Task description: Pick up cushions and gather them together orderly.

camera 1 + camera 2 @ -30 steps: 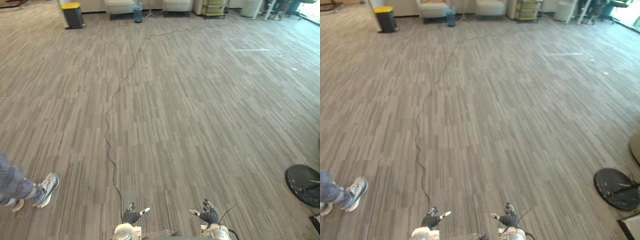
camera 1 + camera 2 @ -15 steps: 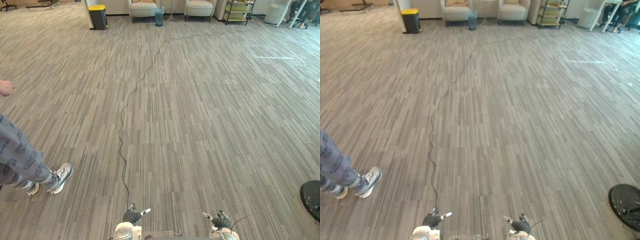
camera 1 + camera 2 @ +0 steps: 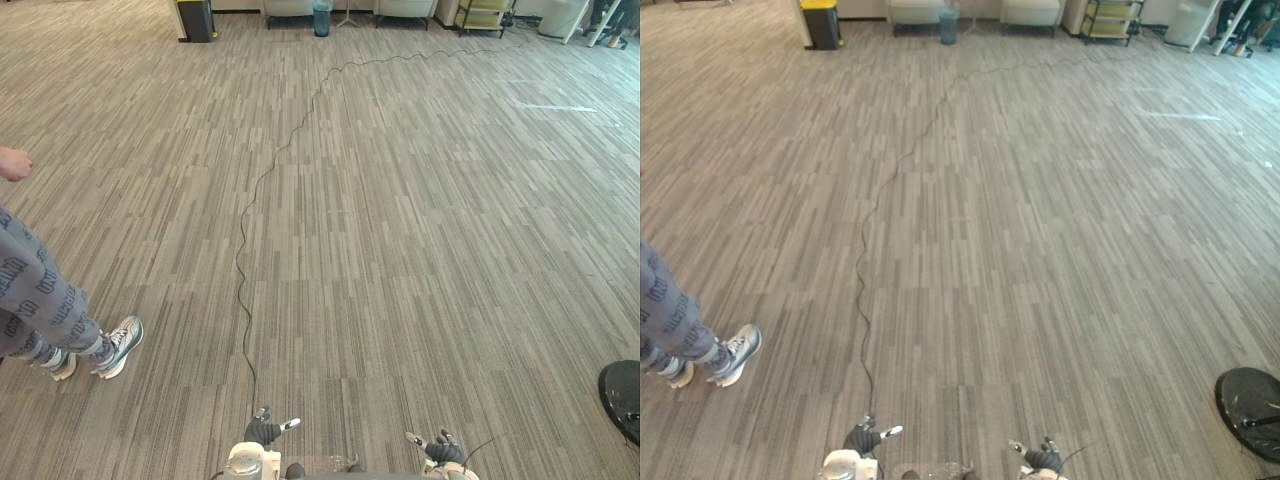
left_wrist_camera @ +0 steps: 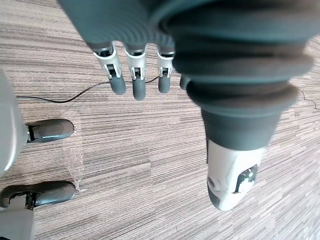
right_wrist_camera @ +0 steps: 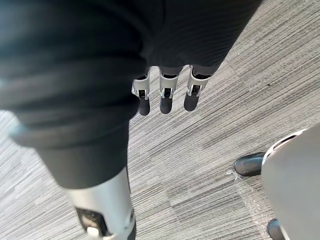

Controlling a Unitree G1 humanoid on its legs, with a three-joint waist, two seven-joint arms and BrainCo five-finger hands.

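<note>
My left hand [image 3: 264,432] hangs low at the near edge of the grey plank floor [image 3: 400,230], fingers straight and holding nothing; its fingers [image 4: 133,76] point down over bare floor in the left wrist view. My right hand [image 3: 441,450] is level with it on the right, also open and empty, its fingers [image 5: 165,96] straight above the floor. Two pale armchairs [image 3: 916,10] stand against the far wall.
A person's legs [image 3: 35,300] and white shoes [image 3: 121,344] are close on the left, with a hand [image 3: 12,163] above. A black round base [image 3: 622,396] lies at the right edge. Far back stand a black bin with a yellow lid [image 3: 822,22], a teal bin [image 3: 321,16] and a shelf cart [image 3: 483,12].
The camera has turned left and tipped down, so the far wall has slid up and right. The person has stepped further in from the left. My right hand sits lower in view.
</note>
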